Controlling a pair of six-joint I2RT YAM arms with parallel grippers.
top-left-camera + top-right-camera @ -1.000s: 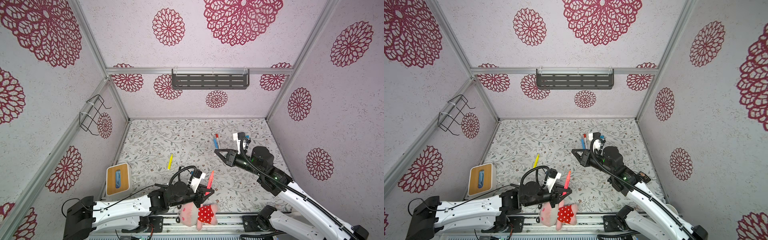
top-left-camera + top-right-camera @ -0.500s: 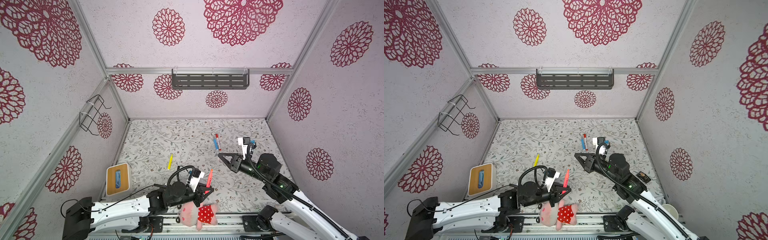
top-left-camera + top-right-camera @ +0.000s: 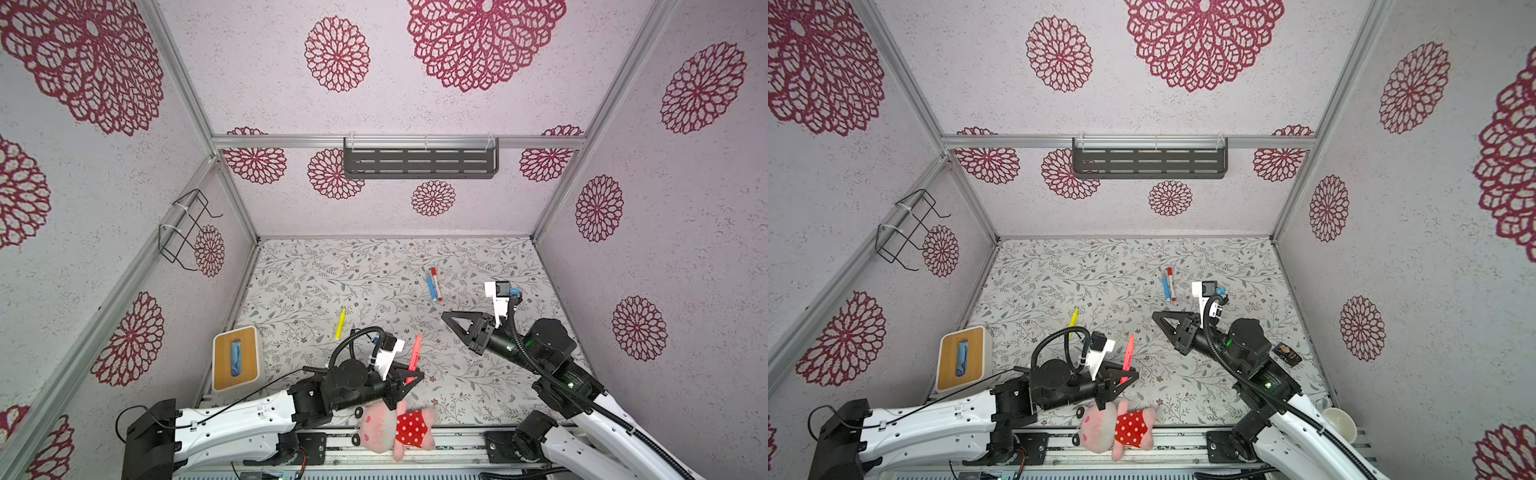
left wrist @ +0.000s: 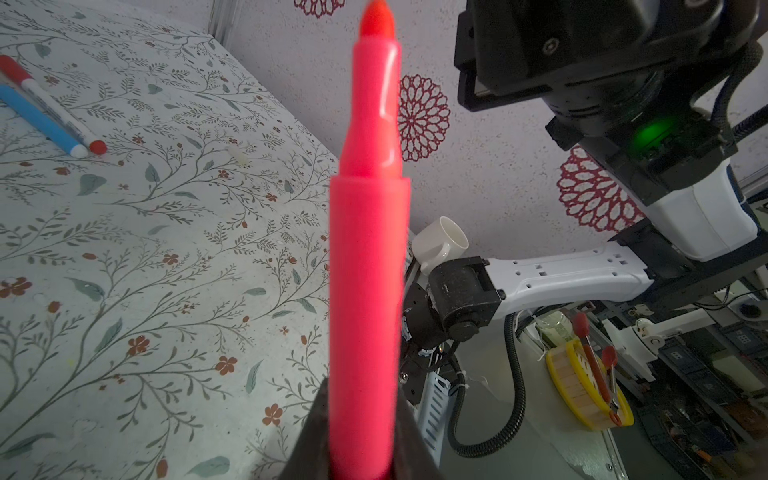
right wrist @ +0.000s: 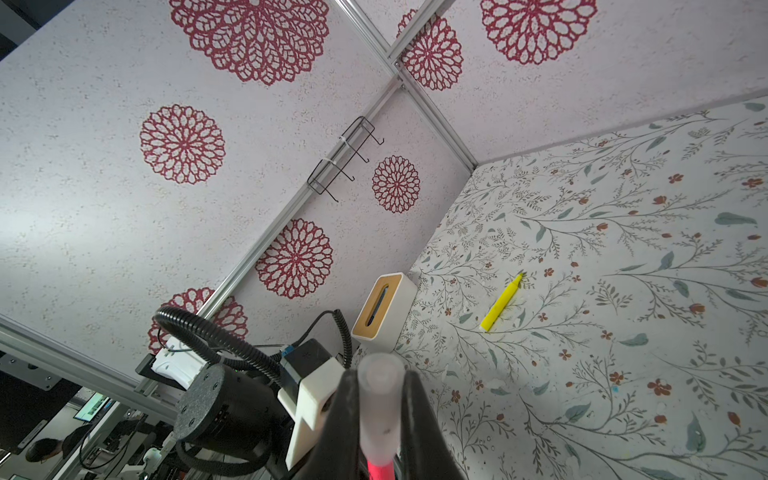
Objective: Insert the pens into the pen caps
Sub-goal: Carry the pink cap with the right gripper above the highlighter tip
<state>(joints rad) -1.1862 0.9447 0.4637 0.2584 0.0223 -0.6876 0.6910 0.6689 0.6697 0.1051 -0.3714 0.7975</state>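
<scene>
So the floral surface (image 3: 374, 266) has a yellow pen (image 3: 340, 323) lying toward its left edge, a blue pen (image 3: 431, 288) and a red-capped white pen (image 3: 436, 284) right beside each other nearer the back right, plus a wooden-topped tissue box (image 3: 237, 358) at the front left corner.

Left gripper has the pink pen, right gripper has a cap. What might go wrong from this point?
1. The left gripper holds the pen by its rear end, so it may pivot when pushed into the cap.
2. The cap sits at the tip of the right gripper and may tilt or slip.
3. The plush toy lies close by the left gripper and could snag.
</scene>
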